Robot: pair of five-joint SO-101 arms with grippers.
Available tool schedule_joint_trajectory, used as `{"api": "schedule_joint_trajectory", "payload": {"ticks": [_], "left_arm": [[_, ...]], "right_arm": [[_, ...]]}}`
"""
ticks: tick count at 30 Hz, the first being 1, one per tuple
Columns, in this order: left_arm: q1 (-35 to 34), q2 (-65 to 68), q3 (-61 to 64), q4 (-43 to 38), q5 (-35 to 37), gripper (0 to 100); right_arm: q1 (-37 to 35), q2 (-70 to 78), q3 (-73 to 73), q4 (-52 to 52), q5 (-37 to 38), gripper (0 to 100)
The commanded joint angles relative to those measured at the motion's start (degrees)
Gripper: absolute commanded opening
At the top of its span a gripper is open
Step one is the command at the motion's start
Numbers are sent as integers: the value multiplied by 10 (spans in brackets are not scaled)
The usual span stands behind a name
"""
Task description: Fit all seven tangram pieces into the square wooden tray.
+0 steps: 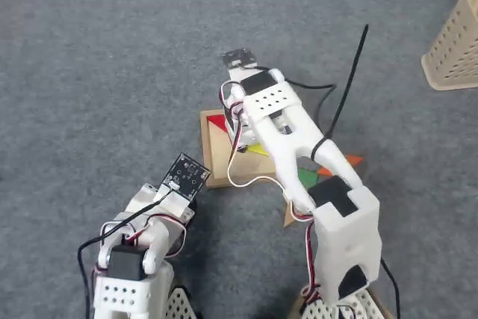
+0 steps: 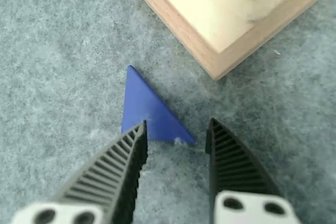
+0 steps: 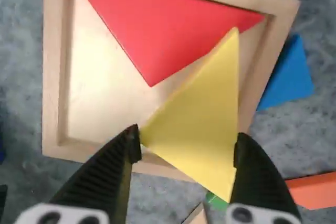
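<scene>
- The left gripper (image 2: pixel 177 126) hangs low over the grey carpet (image 2: pixel 52 51), jaws spread apart and holding nothing.
- The small blue triangle (image 2: pixel 148 113) lies flat just ahead of its fingertips, near a corner of the wooden tray (image 2: pixel 231 56).
- Over the tray, the right gripper (image 3: pixel 186 136) is clamped on the yellow triangle (image 3: pixel 202 124), a finger on each side. The piece overlaps the tray's rim.
- The red triangle (image 3: pixel 157 30) lies flat inside the tray, against the rim.
- Outside the tray on the carpet, a light blue piece (image 3: pixel 286 74) sits just beside the rim. An orange piece (image 3: pixel 315 190) and a green piece (image 1: pixel 308 177) lie near.
- A beige perforated container (image 1: pixel 455 42) stands at the far right.
</scene>
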Motion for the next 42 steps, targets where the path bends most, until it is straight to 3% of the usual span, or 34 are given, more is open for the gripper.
{"api": "schedule_joint_trajectory", "payload": {"ticks": [1, 13, 19, 24, 32, 34, 37, 42], "left_arm": [[1, -7, -6, 3, 4, 176], [1, -7, -6, 3, 4, 176], [1, -7, -6, 3, 4, 176], [1, -7, -6, 3, 4, 176], [1, -7, -6, 3, 4, 176], [1, -7, -6, 3, 4, 176], [1, -7, -6, 3, 4, 176], [1, -7, -6, 3, 4, 176]], "right_arm": [[3, -12, -20, -5, -8, 177], [5, -8, -31, -9, -78, 181], [5, -7, -36, -9, -79, 188], [4, -7, -36, -9, -78, 273], [4, -11, -41, -9, -58, 269], [6, -14, -41, -4, -55, 214], [22, -14, -40, 6, -19, 2], [39, -15, -12, 5, 29, 6]]}}
